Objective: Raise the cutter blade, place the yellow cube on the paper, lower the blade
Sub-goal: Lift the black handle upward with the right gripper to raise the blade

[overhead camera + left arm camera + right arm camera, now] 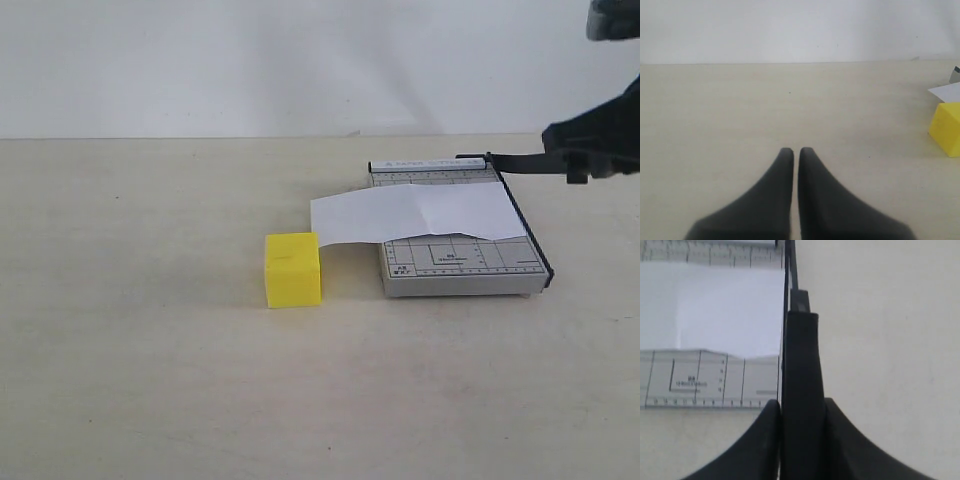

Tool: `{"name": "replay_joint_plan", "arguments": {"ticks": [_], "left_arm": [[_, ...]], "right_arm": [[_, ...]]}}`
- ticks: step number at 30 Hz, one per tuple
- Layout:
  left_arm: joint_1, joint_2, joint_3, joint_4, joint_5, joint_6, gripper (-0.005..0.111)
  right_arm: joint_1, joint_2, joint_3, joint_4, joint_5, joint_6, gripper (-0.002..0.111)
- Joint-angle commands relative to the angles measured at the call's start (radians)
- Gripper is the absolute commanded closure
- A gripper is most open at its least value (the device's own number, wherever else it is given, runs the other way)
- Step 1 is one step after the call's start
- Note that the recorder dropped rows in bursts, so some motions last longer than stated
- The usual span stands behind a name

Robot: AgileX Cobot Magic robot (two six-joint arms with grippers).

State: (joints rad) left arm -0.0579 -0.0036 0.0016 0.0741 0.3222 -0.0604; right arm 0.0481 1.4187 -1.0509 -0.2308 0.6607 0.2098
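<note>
Clamps the raised blade (515, 163) in the right gripper (800, 407); holds the left gripper (796, 150) narrow, empty; cube (292, 269) on table (150, 350), just left of paper (420, 212).

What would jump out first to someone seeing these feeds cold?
The bright yellow cube sits on the table to the left of the cutter board, beside the overhanging end of the paper. The white paper lies across the grey board. At the right, the right gripper clamps the handle of the cutter blade, which stands raised off the board's edge.
</note>
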Motion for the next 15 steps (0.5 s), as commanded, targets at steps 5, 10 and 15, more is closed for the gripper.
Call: {"name": "replay_joint_plan", "arguments": {"ticks": [5, 10, 15], "left_arm": [[-0.005, 0.004, -0.002, -0.007, -0.008, 0.001, 0.102], [-0.005, 0.004, -0.002, -0.007, -0.008, 0.001, 0.102], [-0.005, 0.004, -0.002, -0.007, -0.008, 0.001, 0.102]], "right_arm": [[0.001, 0.01, -0.044, -0.019, -0.22, -0.029, 0.108], [0.001, 0.01, -0.044, -0.019, -0.187, -0.141, 0.097], [0.001, 0.01, -0.051, -0.019, -0.221, -0.134, 0.028]]}}
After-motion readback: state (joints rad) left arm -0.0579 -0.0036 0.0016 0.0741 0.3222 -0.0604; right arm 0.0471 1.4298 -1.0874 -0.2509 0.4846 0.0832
